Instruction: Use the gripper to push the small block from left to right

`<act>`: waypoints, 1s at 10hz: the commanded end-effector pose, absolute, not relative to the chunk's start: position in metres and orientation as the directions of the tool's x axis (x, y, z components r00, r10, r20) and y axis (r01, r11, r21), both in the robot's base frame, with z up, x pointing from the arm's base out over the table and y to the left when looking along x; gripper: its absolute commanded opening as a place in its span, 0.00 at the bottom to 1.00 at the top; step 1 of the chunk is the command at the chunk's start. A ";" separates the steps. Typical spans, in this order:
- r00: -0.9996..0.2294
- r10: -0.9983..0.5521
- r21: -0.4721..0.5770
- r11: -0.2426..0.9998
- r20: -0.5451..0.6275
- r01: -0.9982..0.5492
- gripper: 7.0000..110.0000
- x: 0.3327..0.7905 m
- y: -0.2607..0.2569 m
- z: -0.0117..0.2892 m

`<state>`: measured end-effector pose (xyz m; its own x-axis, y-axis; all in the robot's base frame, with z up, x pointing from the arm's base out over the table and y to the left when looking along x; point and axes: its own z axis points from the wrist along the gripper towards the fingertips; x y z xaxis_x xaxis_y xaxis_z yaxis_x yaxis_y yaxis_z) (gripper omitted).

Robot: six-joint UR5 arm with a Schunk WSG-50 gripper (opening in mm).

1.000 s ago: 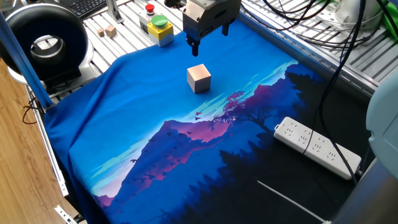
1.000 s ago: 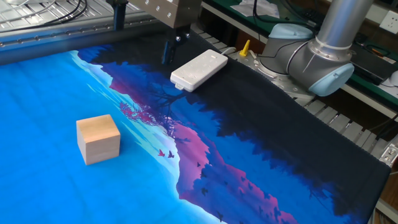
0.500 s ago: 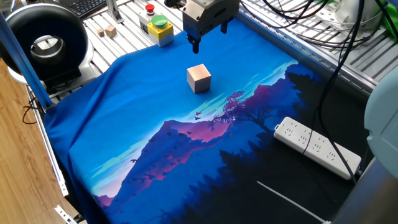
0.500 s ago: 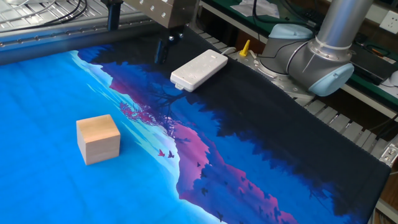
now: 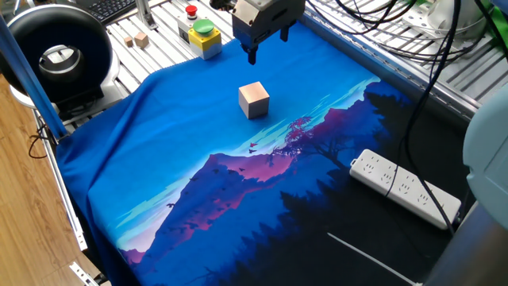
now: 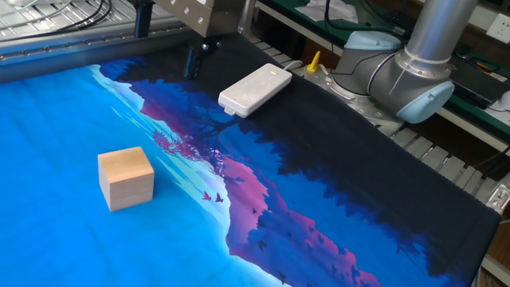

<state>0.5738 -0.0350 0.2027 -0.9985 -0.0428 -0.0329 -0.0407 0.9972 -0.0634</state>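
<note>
The small block [image 5: 254,100] is a light tan wooden cube standing on the blue part of the printed cloth; it also shows in the other fixed view [image 6: 125,178]. The gripper [image 5: 268,46] hangs above the cloth's far edge, behind the block and well apart from it. Its two dark fingers stand apart with nothing between them. In the other fixed view the gripper [image 6: 166,44] is at the top edge, partly cut off, far from the block.
A white power strip [image 5: 405,187] lies on the dark part of the cloth, also in the other fixed view [image 6: 255,88]. A yellow button box [image 5: 204,36] and two tiny wooden cubes [image 5: 140,39] sit behind the cloth. The arm's base [image 6: 414,72] stands beside the cloth.
</note>
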 end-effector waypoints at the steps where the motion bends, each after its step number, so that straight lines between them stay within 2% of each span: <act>1: -0.998 0.062 0.028 0.998 0.014 0.062 0.00 0.560 -0.013 0.206; 3: -0.988 0.141 0.076 0.986 0.066 0.146 0.00 0.548 0.002 0.209; 5: -0.976 0.177 0.040 0.982 0.126 0.184 0.00 0.537 0.002 0.211; 6: -0.981 0.164 0.101 0.979 0.108 0.175 0.00 0.543 0.011 0.211; 7: -0.995 0.076 0.169 0.982 0.060 0.085 0.36 0.551 0.012 0.207; 9: -1.000 -0.025 0.166 0.986 -0.002 -0.025 0.36 0.557 -0.005 0.200; 10: -0.998 -0.060 0.137 0.989 -0.021 -0.062 0.79 0.561 -0.012 0.199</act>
